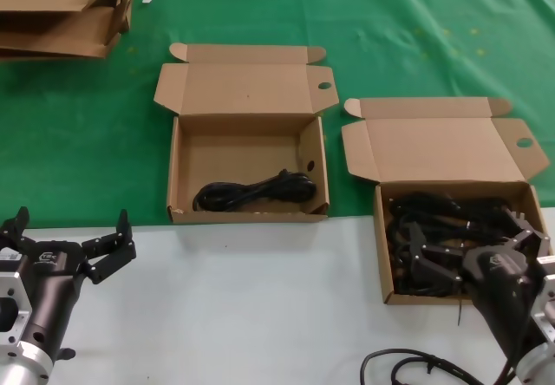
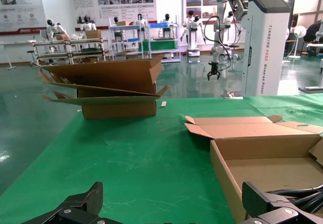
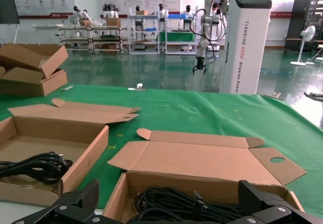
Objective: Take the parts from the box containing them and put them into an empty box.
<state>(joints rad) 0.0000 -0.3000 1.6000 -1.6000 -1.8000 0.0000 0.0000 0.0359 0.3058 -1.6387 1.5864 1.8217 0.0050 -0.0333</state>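
Note:
The box containing the parts (image 1: 386, 255) stands open at the right, with several black cables (image 1: 442, 216) in it. My right gripper (image 1: 468, 244) hangs open just over those cables (image 3: 186, 209), empty. The other box (image 1: 247, 146) stands open in the middle and holds one black cable (image 1: 251, 192). It also shows in the right wrist view (image 3: 86, 156) with its cable (image 3: 35, 164). My left gripper (image 1: 71, 229) is open and empty over the white table, near that box's front left corner (image 2: 227, 178).
Open cardboard boxes (image 1: 61, 12) are stacked at the back left on the green cloth (image 1: 78, 125), and they also show in the left wrist view (image 2: 108, 90). A loose black cable (image 1: 416, 369) lies on the white table (image 1: 260, 298) by my right arm.

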